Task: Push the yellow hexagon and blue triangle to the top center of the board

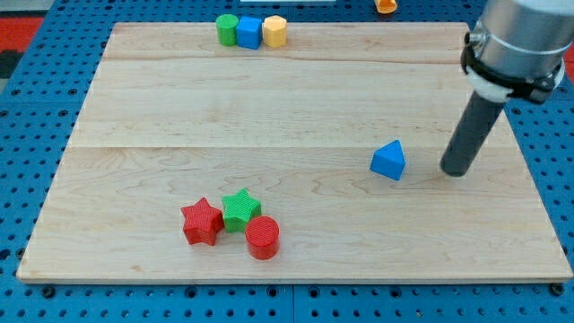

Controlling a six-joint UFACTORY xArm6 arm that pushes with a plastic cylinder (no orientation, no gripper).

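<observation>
Currently no gripper fitted, only my tip (456, 171) just right of blue triangle (388, 161); pushing from here risks sliding it left, not up toward yellow hexagon (274, 30).

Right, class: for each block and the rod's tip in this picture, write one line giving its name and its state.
my tip: on board, right of blue triangle, apart.
blue triangle: alone, right of centre.
yellow hexagon: top edge, touching blue cube.
blue cube: between neighbours.
green cylinder: row's left end.
red star, green star, red cylinder: clustered at bottom.
</observation>
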